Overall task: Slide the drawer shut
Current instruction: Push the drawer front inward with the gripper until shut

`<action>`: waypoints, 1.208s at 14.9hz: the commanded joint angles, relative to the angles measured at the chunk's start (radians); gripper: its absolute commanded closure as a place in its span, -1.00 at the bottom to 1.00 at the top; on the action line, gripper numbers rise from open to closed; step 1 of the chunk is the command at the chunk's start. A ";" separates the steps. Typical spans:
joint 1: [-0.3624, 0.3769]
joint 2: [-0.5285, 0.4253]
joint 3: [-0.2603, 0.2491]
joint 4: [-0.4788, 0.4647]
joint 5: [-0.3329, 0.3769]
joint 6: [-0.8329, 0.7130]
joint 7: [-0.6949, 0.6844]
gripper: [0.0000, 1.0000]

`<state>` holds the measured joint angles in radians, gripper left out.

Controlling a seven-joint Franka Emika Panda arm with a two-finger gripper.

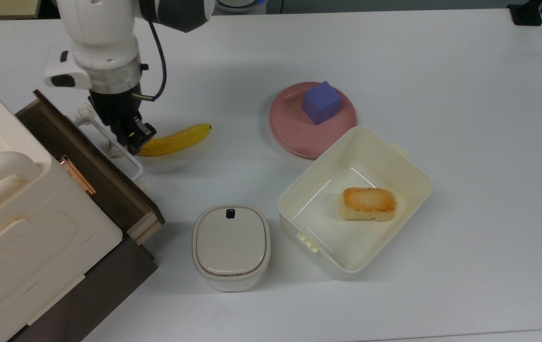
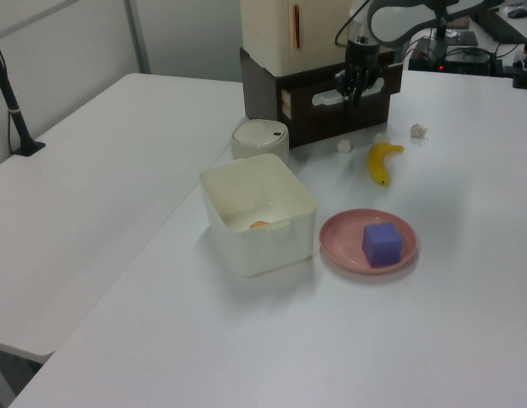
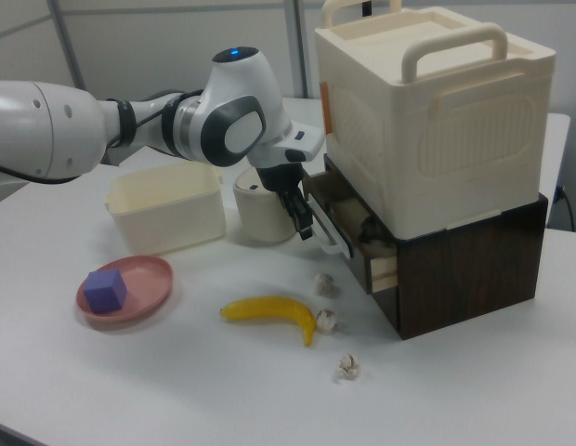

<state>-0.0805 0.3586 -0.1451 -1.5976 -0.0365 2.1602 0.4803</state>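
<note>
Dark brown wood fronts the drawer (image 1: 95, 161), which I see sticking partway out of the lower brown cabinet (image 3: 464, 269) under the big cream box (image 3: 427, 111), at the top view's left edge of the desk (image 1: 442, 71). Its white loop handle (image 1: 126, 159) juts toward the banana (image 1: 175, 140). My tool (image 1: 130, 137) hangs just at that handle, its dark fingers pointing down against the handle's outer bar; I cannot tell how far apart they stand, but they grip nothing. In the right view the tool (image 3: 305, 221) sits directly in front of the drawer face. Small white crumpled bits (image 3: 327, 319) lie on the desk near the banana. Farther off stand a lidded cream pot (image 1: 231, 246), an open cream tub (image 1: 408, 166) holding a toasted bread piece (image 1: 368, 203), and a pink plate (image 1: 290, 128) carrying a purple cube (image 1: 321, 102).
</note>
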 commanded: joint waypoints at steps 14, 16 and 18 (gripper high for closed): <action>-0.021 0.080 -0.022 0.088 0.006 0.130 0.012 0.43; -0.025 0.086 -0.022 0.090 0.006 0.156 0.034 0.43; -0.027 0.085 -0.024 0.090 0.004 0.155 0.029 0.43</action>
<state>-0.1048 0.4216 -0.1604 -1.5360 -0.0365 2.2877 0.4952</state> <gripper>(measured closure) 0.714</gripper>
